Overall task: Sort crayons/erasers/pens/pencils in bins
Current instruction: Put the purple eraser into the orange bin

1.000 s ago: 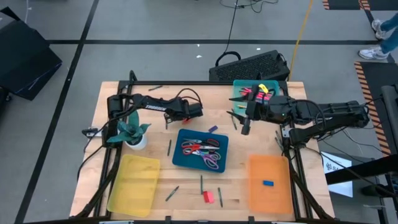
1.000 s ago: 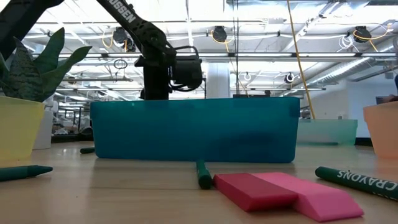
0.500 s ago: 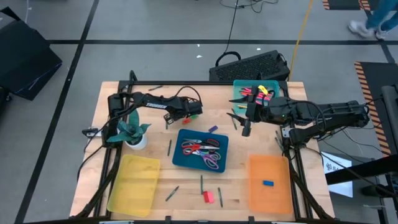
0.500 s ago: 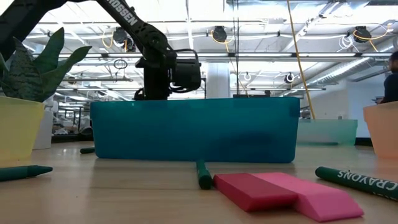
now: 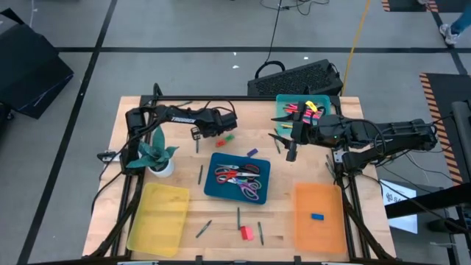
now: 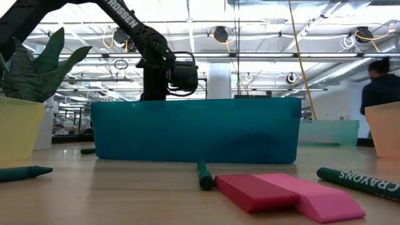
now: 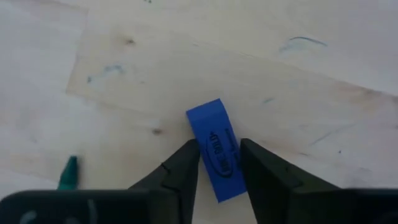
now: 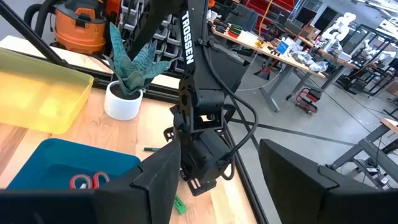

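The left gripper (image 7: 217, 163) hangs low over the far middle of the bench (image 5: 125, 132), just behind the blue bin (image 5: 239, 177). In its wrist view a blue eraser (image 7: 214, 144) lies flat on the wood, one end between the two fingers (image 7: 183, 167). The fingers flank that end and sit close against it on either side, so the gripper is closing on it. The eraser's long axis runs nearly straight ahead from the gripper, slightly skewed, so the fingers close across its narrow width (a good line for a pinch). A green crayon tip (image 7: 68, 173) lies well aside.

The right gripper (image 8: 214, 168) waits above the bench near the teal bin (image 5: 283, 103), fingers apart and empty. The left arm is plainly nearer. The orange bin (image 5: 318, 193) already holds another blue eraser (image 5: 317, 217).
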`<state>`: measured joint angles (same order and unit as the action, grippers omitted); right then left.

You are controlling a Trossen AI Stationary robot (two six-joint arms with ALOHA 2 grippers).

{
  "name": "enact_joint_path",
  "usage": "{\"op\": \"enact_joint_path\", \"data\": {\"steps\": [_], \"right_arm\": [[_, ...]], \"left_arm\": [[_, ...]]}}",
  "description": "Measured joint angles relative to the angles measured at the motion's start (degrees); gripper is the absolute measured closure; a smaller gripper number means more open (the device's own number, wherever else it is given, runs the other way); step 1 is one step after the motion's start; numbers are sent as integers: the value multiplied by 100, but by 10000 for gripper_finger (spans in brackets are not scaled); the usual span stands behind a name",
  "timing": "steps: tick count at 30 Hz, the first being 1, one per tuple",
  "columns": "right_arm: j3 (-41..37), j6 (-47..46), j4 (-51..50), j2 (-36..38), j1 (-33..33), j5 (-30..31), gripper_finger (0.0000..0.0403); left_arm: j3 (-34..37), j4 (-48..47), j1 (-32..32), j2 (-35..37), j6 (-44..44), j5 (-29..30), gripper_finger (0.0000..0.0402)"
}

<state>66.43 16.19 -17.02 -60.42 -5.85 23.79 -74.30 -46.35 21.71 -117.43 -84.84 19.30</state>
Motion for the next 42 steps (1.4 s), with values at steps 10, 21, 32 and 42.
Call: {"op": "enact_joint_path", "data": {"steps": [10,21,32,42], "right_arm": [[0,-5,0,0,34,15,193],[0,-51,0,0,230,18,193],[0,-191,0,0,407,17,193],[0,-177,0,0,441,17,193]], "left_arm": [[8,-124,105,0,377,107,222],[13,-463,166,37,131,8,269],[52,-822,350,297,216,-278,259],[546,-317,177,342,-572,4,208]]}}
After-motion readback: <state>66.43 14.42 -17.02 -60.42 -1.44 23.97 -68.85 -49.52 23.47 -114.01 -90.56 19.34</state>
